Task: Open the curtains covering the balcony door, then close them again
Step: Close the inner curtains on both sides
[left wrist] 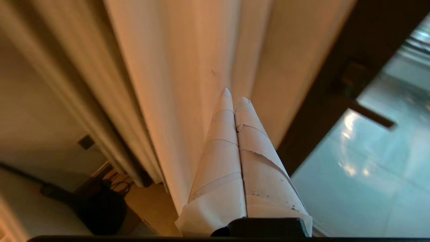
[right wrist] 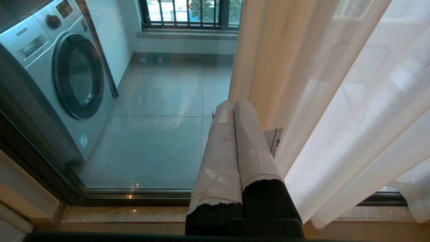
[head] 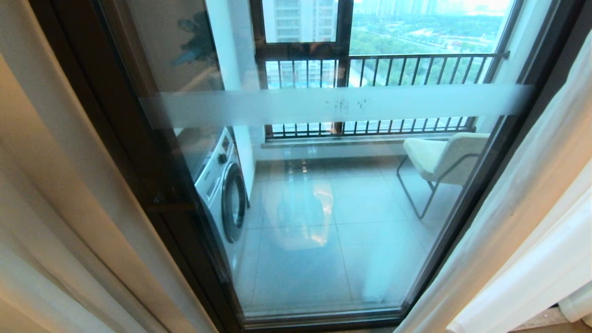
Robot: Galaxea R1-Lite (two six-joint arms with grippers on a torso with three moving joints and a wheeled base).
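Both grippers, left gripper (left wrist: 234,94) and right gripper (right wrist: 232,105), are pressed together, empty, beside parted curtains (head: 522,208).

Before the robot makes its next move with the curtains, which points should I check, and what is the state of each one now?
1. The curtains are drawn off the balcony door, glass uncovered: ok.
2. Left gripper shut, nothing between its fingers: ok.
3. Left gripper touching the curtain fold ahead of it: cannot tell.
4. Right gripper shut and empty, beside the sheer panel: ok.
5. The washing machine and the chair stand behind the glass, out of the arms' way: ok.
6. Either gripper already gripping fabric for closing: not ok.
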